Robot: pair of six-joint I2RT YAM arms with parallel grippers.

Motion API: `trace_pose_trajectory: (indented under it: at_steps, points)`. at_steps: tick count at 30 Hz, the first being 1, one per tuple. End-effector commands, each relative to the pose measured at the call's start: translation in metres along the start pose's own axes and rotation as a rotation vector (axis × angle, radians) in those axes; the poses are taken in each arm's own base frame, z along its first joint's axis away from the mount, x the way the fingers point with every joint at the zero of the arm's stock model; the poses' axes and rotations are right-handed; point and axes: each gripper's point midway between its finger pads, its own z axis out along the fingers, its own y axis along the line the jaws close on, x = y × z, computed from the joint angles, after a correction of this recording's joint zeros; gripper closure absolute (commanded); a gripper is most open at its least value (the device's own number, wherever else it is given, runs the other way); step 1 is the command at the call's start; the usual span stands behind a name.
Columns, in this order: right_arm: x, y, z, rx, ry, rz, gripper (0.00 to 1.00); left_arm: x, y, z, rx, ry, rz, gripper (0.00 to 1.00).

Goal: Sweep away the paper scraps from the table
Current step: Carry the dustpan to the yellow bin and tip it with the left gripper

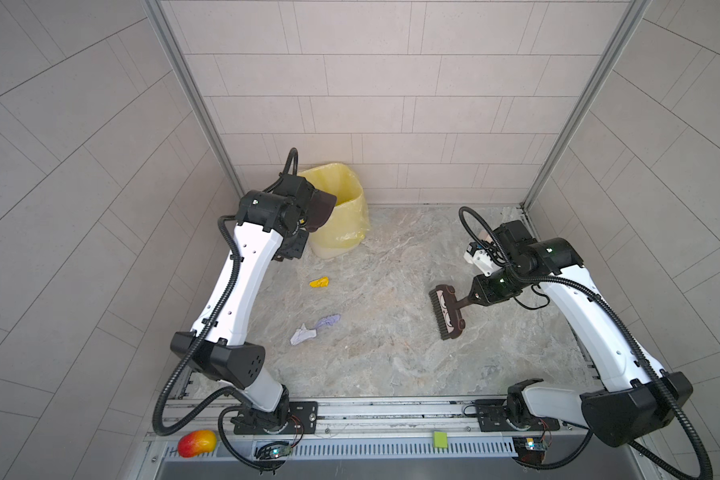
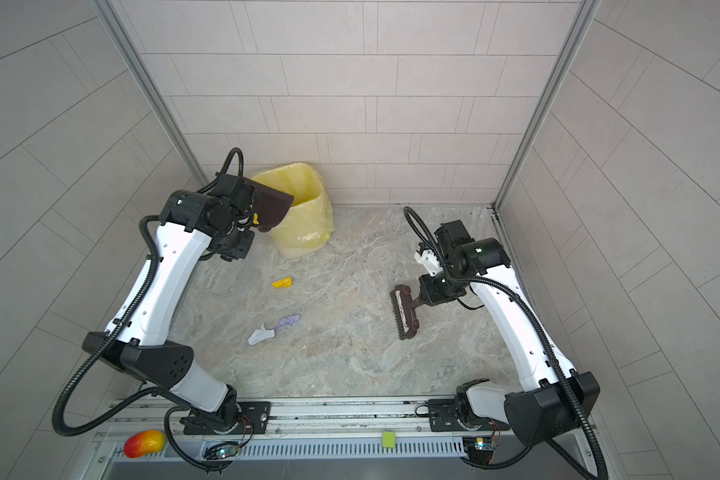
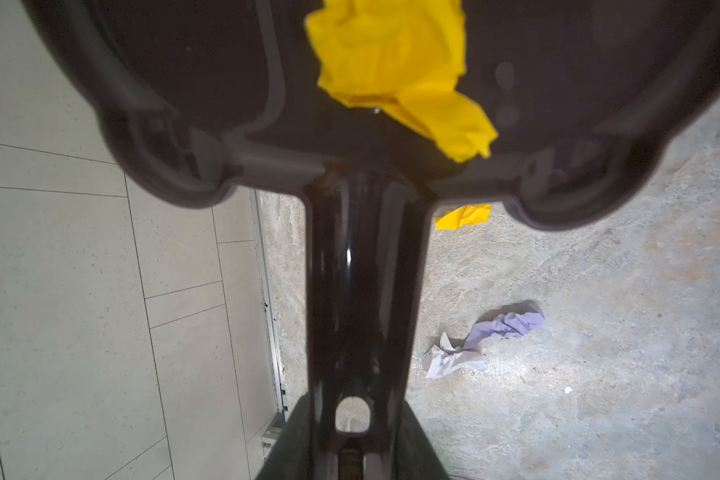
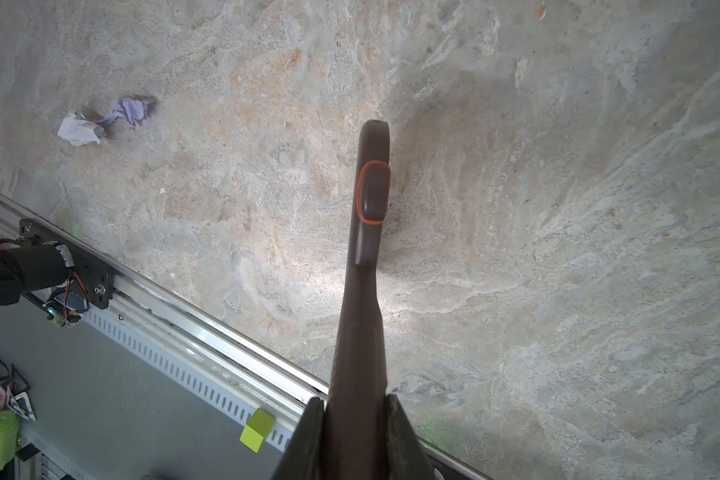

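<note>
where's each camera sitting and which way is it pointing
Both top views: overhead at the front, facing down at the table; left arm and right arm show.
Left wrist: on the left arm, facing along the dustpan toward the table; left hand shows.
Right wrist: on the right arm, facing down the brush; right hand shows.
Shared: both wrists see the lilac-white scraps.

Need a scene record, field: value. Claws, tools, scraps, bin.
left claw: shut on dustpan handle, pan raised at bin rim
right claw: shut on brush handle
dustpan load: caught scrap, yellow
brush: head low on table, right side, apart from scraps; contact unclear
on table: loose yellow scrap near bin; lilac scrap touching white scrap, mid-left
bin: yellow liner, back left
</note>
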Motion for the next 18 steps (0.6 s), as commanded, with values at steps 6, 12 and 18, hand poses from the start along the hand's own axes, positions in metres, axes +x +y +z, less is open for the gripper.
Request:
trace_pose_trajectory:
  at_steps: [6, 12, 18]
  points:
    - [0.005, 0.007, -0.008, -0.029, -0.019, -0.012, 1.00, -0.036, 0.026, 0.003, -0.075, -0.053, -0.001, 1.00]
    - [0.005, 0.007, -0.012, -0.023, -0.014, -0.014, 1.00, -0.062, 0.033, 0.022, -0.142, -0.039, 0.051, 1.00]
    - [0.007, 0.008, -0.014, -0.025, -0.006, -0.002, 1.00, -0.078, 0.049, 0.035, -0.283, -0.013, 0.112, 1.00]
